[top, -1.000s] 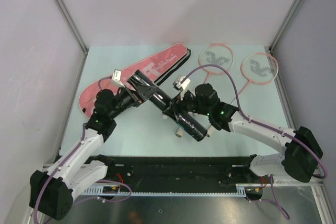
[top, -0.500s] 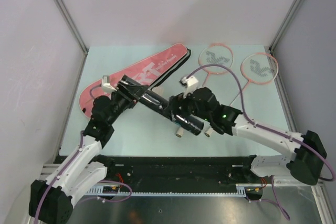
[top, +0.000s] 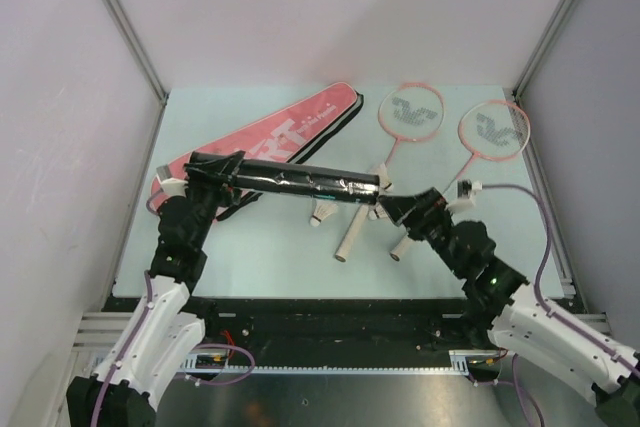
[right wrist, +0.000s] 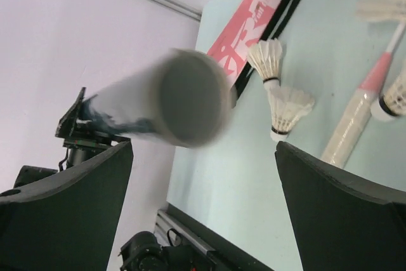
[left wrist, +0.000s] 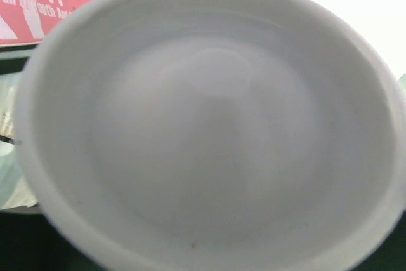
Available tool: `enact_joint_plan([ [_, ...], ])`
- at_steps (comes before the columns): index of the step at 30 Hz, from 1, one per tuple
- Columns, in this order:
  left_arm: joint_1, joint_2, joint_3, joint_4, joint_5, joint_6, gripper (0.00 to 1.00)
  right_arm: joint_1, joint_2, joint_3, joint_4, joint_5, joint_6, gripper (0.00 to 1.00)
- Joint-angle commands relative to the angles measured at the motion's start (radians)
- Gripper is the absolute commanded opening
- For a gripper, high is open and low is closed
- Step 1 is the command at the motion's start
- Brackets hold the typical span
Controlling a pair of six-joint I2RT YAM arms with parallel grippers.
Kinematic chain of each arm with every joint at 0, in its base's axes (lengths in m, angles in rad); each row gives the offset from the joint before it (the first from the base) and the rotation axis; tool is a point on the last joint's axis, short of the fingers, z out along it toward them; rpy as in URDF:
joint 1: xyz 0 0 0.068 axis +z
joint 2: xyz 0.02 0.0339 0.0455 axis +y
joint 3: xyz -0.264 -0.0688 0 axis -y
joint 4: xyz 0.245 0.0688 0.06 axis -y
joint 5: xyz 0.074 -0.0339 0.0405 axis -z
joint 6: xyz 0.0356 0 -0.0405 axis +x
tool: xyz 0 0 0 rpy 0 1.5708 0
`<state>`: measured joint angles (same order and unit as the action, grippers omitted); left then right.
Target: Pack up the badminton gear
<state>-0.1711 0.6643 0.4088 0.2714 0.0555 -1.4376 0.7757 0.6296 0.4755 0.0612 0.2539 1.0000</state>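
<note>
One black tube (top: 290, 180) hanging level mid-frame, left gripper (top: 213, 174) clamped on its left end. The right gripper (top: 398, 208) is spread wide, just off the other end. Two rackets (top: 411, 112) upper right, one pink bag (top: 280, 132) upper left, and at least three shuttlecocks (right wrist: 287, 109). Bare table (top: 250, 252) lower left.

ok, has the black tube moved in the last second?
Yes. The black tube has swung from a steep diagonal to nearly level, and its left end has shifted left, now over the left end of the pink bag.
</note>
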Motion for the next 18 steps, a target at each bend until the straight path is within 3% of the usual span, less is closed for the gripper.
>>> enact_joint_plan([
  [1,0.008,-0.042,0.001,0.083,-0.028,-0.204,0.52,-0.001,-0.056,-0.218,0.465,0.002,0.197,1.0],
  [10,0.007,-0.045,0.012,0.084,-0.037,-0.264,0.55,0.08,0.168,-0.206,0.796,-0.021,0.095,1.0],
  [18,0.007,-0.058,0.009,0.083,-0.006,-0.277,0.56,0.088,0.399,-0.088,1.083,-0.015,-0.024,1.0],
])
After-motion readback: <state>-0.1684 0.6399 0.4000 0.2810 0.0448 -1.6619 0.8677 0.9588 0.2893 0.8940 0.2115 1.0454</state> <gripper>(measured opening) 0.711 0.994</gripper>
